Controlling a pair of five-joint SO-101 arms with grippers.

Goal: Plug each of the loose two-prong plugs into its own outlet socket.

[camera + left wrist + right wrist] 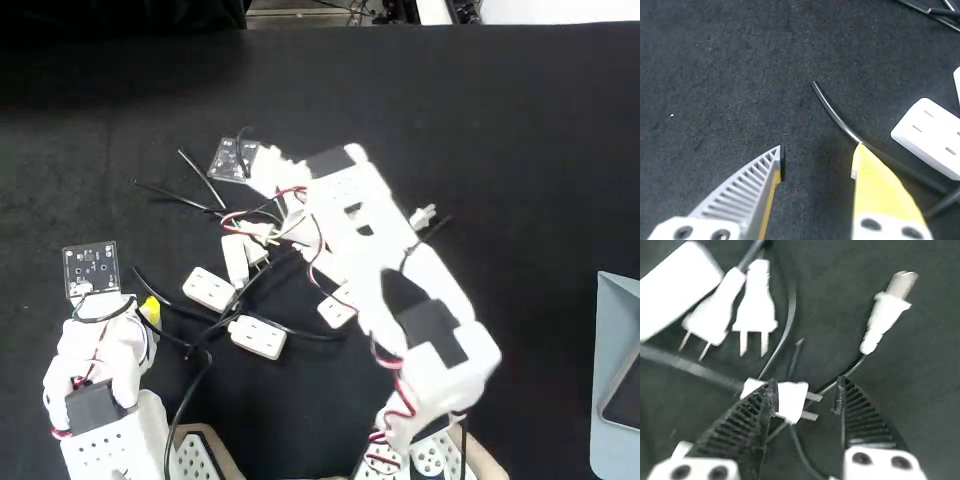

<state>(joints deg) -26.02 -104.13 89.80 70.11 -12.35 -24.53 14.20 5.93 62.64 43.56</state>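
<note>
My right gripper [806, 387] is open low over a tangle of black cables. A white two-prong plug [792, 400] lies between its black fingers, close against one finger [757, 407], prongs pointing at the other. Two more white plugs [754, 310] [710, 320] lie side by side beyond it, beside a white outlet socket [675, 282]. Another plug [885, 315] lies apart. In the high view, white sockets [210, 288] [258, 337] [338, 307] sit among the cables. My left gripper [818, 149] is open over bare mat, with a black cable [835, 115] running past its yellow finger [877, 190] and a socket [932, 137] nearby.
The table [520, 120] has a black mat. A grey-blue bin [615, 375] stands at the right edge. Loose black cable ends [165, 192] stick out at the left of the tangle. The far and right parts of the mat are open room.
</note>
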